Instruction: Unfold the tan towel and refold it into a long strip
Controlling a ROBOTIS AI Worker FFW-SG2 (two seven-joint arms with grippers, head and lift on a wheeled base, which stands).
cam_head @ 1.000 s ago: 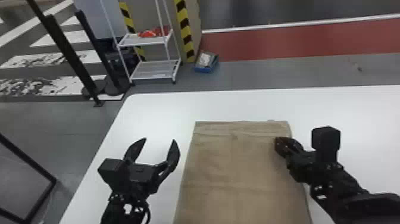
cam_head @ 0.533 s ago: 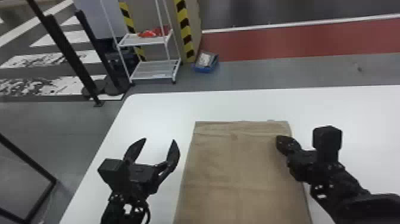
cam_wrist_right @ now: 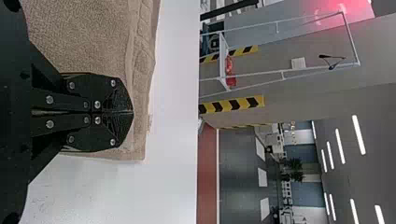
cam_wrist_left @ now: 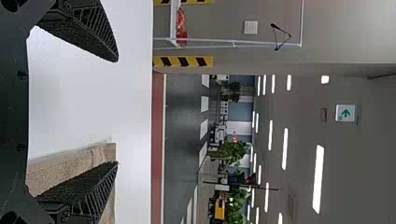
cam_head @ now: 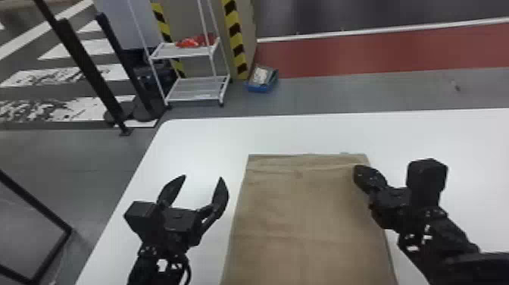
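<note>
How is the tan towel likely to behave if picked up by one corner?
The towel is likely floppy: it lies flat with soft creases, so the rest would probably droop. Its rough, fuzzy weave suggests it wouldn't be slippery. Lying flat on the table, it seems unlikely to roll.

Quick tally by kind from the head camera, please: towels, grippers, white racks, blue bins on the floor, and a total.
Towel: 1, the tan towel
Grippers: 2, the left gripper and the right gripper
White rack: 1
Blue bin: 1
Total: 5
</note>
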